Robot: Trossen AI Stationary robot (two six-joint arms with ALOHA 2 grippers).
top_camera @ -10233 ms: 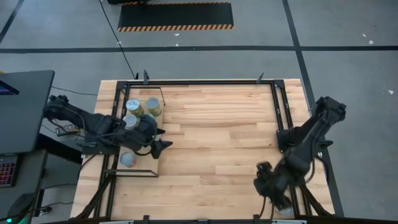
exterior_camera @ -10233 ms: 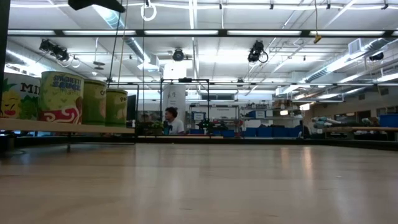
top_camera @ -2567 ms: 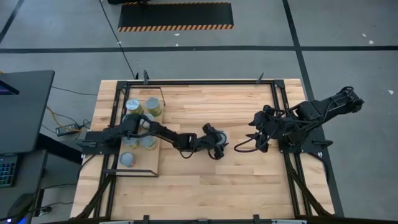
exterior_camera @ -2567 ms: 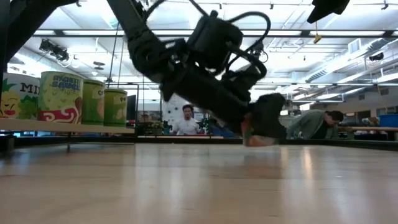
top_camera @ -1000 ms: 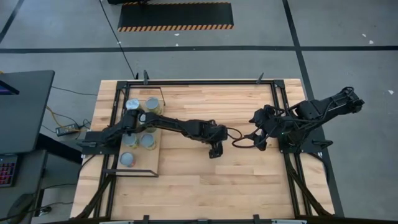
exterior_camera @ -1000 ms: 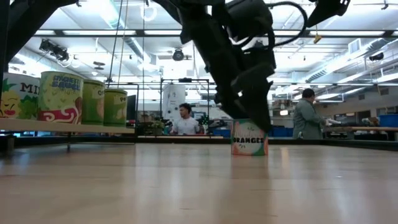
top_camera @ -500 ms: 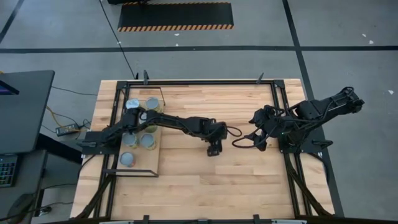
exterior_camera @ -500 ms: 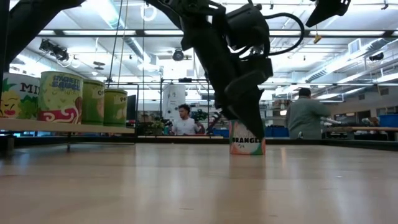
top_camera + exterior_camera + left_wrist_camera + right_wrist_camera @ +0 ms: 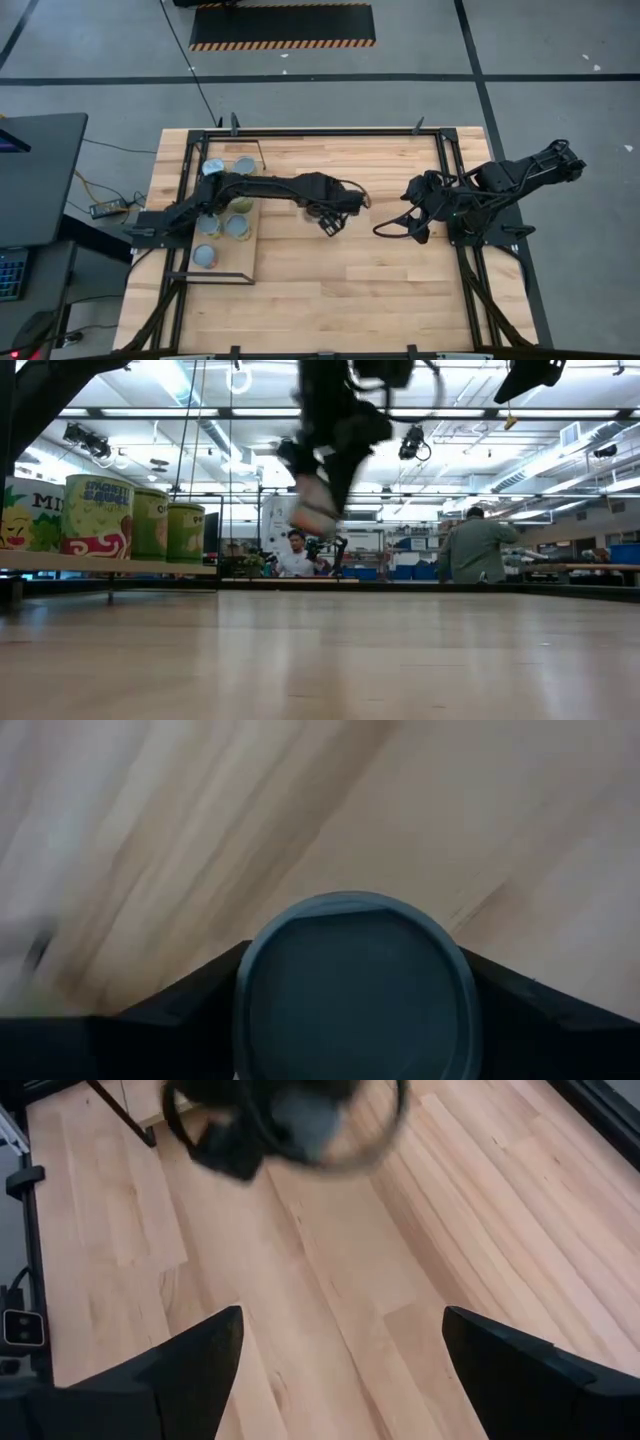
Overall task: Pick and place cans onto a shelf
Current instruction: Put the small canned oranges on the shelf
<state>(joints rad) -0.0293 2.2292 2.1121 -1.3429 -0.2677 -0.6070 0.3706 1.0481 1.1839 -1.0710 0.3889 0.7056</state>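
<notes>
- High view puts the left gripper (image 9: 331,218) out over the middle of the tabletop (image 9: 380,280), its arm stretched from the shelf (image 9: 252,262) side; the right gripper (image 9: 412,228) waits near the right edge, fingers spread and holding nothing
- Left wrist view shows a can (image 9: 358,988) seated between the left gripper's two dark fingers (image 9: 180,1005), its round grey top facing the camera, so the jaws are closed on the can's sides and its long axis runs along the line of the gripper
- Low view shows the can (image 9: 313,512) lifted clear of the wood, hanging under the blurred left gripper (image 9: 325,470); its tilt looks slightly off upright, though the blur makes that uncertain
- From the held can the shelf lies toward the table's left edge, back along the left arm; several cans (image 9: 232,195) stand on it already, with bare board beside the one at its near end
- Coming move turns on that leftward direction: the left arm alone has the load and is much the nearer to the shelf, so I judge it carries across and sets down
</notes>
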